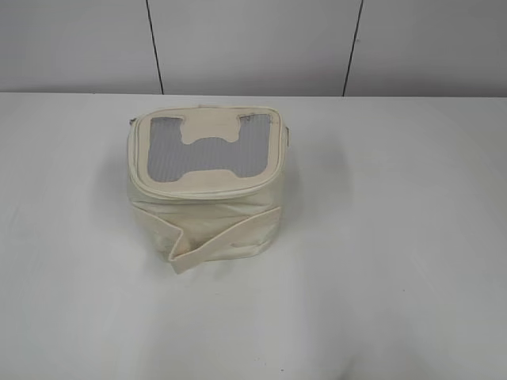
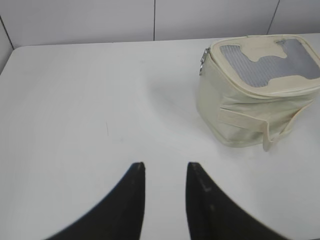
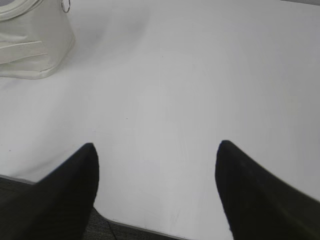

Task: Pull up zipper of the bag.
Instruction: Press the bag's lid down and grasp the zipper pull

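The cream bag (image 1: pixel 207 186) stands on the white table, its cream top with the grey H-shaped mesh patch facing up and a strap across its front. It also shows at the upper right of the left wrist view (image 2: pixel 257 95) and at the top left corner of the right wrist view (image 3: pixel 30 42). A silver zipper slider (image 2: pixel 203 61) hangs at the bag's left top corner; a ring pull (image 3: pixel 65 6) shows at its right side. My left gripper (image 2: pixel 165 167) is open and empty, well short of the bag. My right gripper (image 3: pixel 156 147) is wide open and empty, far from it.
The white table (image 1: pixel 396 237) carries only the bag. Its near edge (image 3: pixel 130 224) shows under the right gripper, with dark floor below. A grey panelled wall (image 1: pixel 253 43) stands behind the table.
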Controlling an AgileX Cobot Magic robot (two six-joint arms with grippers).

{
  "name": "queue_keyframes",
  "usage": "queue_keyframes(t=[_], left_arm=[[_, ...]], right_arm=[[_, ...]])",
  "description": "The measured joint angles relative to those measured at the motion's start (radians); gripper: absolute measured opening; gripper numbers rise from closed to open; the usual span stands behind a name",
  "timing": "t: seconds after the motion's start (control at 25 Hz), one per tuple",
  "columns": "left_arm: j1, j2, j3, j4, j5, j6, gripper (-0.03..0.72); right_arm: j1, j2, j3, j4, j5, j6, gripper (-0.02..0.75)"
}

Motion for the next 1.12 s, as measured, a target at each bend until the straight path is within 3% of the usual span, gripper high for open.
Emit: queue_keyframes(t=[1.12], left_arm=[[0.000, 0.000, 0.000, 0.000, 0.000, 0.000, 0.229]], right_arm=[[0.000, 0.000, 0.000, 0.003, 0.000, 0.001, 0.567]])
